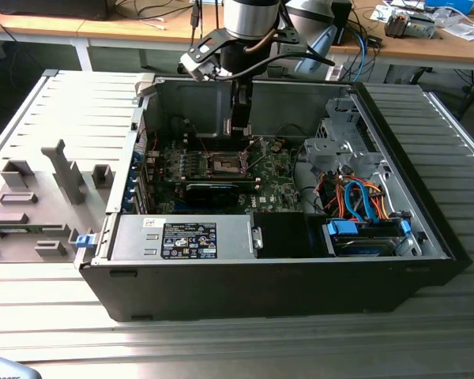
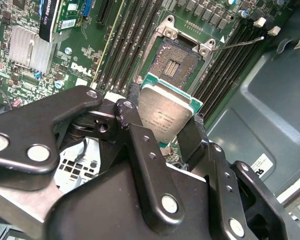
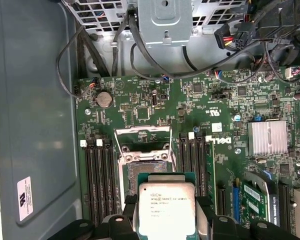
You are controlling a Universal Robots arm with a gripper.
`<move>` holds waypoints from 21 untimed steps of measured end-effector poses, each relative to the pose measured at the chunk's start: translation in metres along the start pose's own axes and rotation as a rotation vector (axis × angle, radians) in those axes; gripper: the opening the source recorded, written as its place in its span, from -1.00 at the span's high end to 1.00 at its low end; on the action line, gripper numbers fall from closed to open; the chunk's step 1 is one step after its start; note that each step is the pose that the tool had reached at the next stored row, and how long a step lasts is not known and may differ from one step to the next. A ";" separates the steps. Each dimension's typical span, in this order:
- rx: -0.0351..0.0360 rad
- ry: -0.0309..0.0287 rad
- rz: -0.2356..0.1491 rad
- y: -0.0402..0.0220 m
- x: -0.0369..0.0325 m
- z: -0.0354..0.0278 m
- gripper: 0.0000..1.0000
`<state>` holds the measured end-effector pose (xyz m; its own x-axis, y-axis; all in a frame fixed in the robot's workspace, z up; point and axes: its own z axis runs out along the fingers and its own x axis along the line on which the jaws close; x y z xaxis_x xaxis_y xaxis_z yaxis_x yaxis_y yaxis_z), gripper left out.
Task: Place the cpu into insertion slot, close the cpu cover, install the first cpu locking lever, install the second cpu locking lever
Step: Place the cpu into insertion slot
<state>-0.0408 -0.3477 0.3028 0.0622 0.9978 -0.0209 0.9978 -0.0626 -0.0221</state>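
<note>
Inside the open black computer case (image 1: pixel 284 276), on a ribbed metal table (image 1: pixel 221 339), you hold one cpu (image 2: pixel 166 112) (image 3: pixel 167 207). It is flat and square, with a brushed silver-grey face and a green rim. Your gripper (image 2: pixel 162 119) has two matte black fingers (image 2: pixel 132 125) clamped on the chip's opposite edges. The chip hangs tilted over the insertion slot (image 3: pixel 145 172), not seated.

The slot is one square socket with a dark centre and a silvery rim, set in the green motherboard (image 3: pixel 155 100). One cpu cover (image 3: pixel 142 130), a thin metal frame, stands raised at one edge of the slot.

The board also carries one round coin battery (image 3: pixel 105 98) and one finned silver heatsink (image 3: pixel 267 137). Wooden benches (image 1: pixel 142 28) stand behind the case.
</note>
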 end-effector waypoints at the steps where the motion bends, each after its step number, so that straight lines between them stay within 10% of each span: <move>1: 0.0000 0.0000 0.002 0.0000 0.0000 0.0000 -0.09; 21: 0.0002 -0.0019 0.016 0.0000 0.0000 0.0002 -0.09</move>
<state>-0.0408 -0.3477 0.3026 0.0780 0.9967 -0.0232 0.9967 -0.0786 -0.0219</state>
